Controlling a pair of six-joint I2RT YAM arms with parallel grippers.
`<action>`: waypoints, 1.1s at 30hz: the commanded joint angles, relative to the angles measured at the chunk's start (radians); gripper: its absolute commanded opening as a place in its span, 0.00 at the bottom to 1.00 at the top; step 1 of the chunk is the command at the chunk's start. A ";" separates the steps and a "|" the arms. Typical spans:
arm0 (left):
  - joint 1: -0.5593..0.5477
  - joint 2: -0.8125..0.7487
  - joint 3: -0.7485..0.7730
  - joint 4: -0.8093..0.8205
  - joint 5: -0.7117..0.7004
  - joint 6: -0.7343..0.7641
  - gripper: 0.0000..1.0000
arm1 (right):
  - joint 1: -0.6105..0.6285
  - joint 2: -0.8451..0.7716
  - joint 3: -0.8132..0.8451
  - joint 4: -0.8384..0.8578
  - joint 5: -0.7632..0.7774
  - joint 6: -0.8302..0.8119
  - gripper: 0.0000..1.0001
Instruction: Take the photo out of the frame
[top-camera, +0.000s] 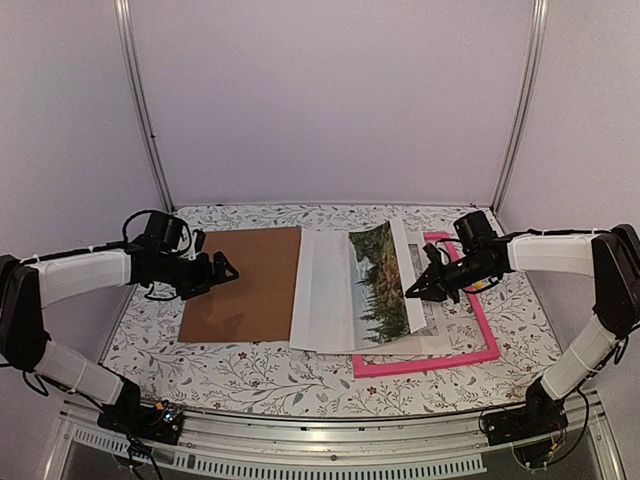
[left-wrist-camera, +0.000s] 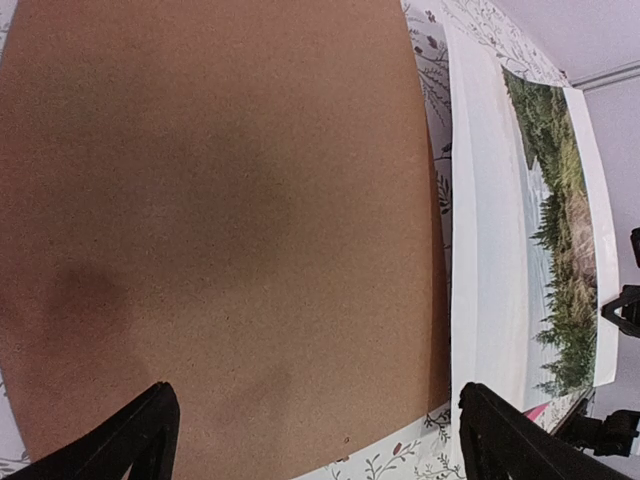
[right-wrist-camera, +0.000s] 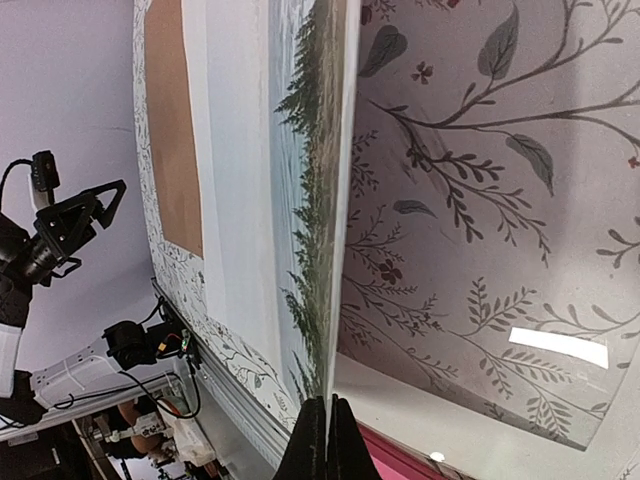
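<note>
Top external: right gripper (top-camera: 411, 292) reaches left, pinching photo (top-camera: 330, 290) edge, seemingly lifted.

Place: looking like a robotics lab booth.
Enclosure: pale panels (top-camera: 330, 100) and aluminium posts (top-camera: 142, 100) are boxing in the table (top-camera: 300, 385).
Mounting: arm bases (top-camera: 140, 415) are sitting on an aluminium rail (top-camera: 330, 440).

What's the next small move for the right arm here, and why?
Probably lower the photo's edge and let go. The right fingers are shut on its raised right edge, and that end hangs over the frame.
</note>
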 joint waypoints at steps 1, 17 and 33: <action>-0.016 0.012 0.031 0.021 -0.002 0.007 0.99 | -0.022 -0.022 -0.008 -0.106 0.049 -0.108 0.00; -0.027 0.012 0.036 0.022 0.007 0.009 0.99 | -0.032 0.012 0.050 -0.265 0.241 -0.220 0.00; -0.033 0.018 0.047 0.020 0.013 0.010 0.99 | -0.034 -0.023 0.010 -0.210 0.239 -0.156 0.00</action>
